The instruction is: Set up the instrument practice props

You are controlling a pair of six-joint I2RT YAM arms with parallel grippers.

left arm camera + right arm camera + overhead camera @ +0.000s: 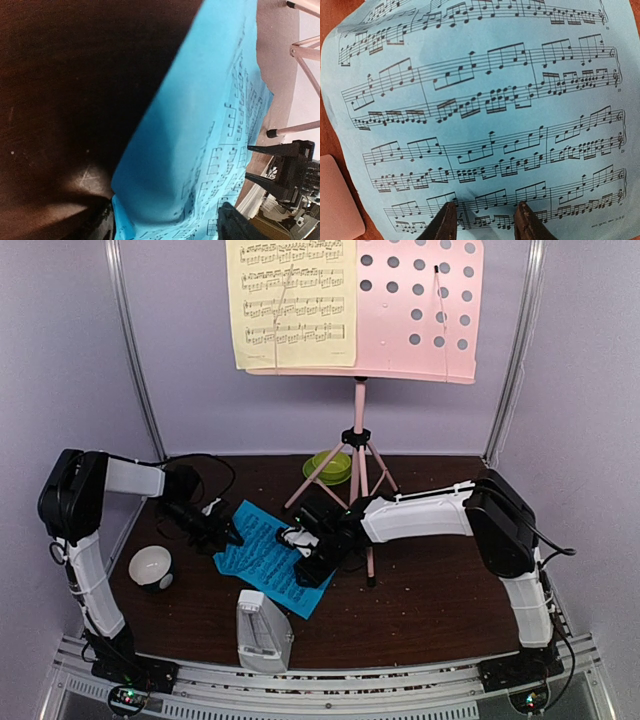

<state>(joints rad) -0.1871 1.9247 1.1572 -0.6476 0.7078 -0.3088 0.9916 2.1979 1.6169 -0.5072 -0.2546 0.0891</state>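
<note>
The pink music stand (pixel 418 305) stands at the back on tripod legs (pixel 358 465), with the yellow page (pixel 292 302) on its left half. The blue page (pixel 262 558) lies on the table, its left edge curled up. My left gripper (pixel 218 532) is at that edge, open, with the raised blue page (pixel 200 150) between its wide-apart jaws (pixel 165 227). My right gripper (pixel 312 562) is open, its fingertips down on the blue page (pixel 480 100) near its right side (pixel 485 216). The white-grey metronome (pixel 262 632) stands at the front, in neither gripper.
A small white-and-black bowl (pixel 152 567) sits front left by the left arm. A green bowl on a saucer (pixel 330 468) sits behind the stand's legs. A stand leg and foot (pixel 272 132) are close to the page's far edge. A pale rounded object (pixel 335 202) lies beside the page.
</note>
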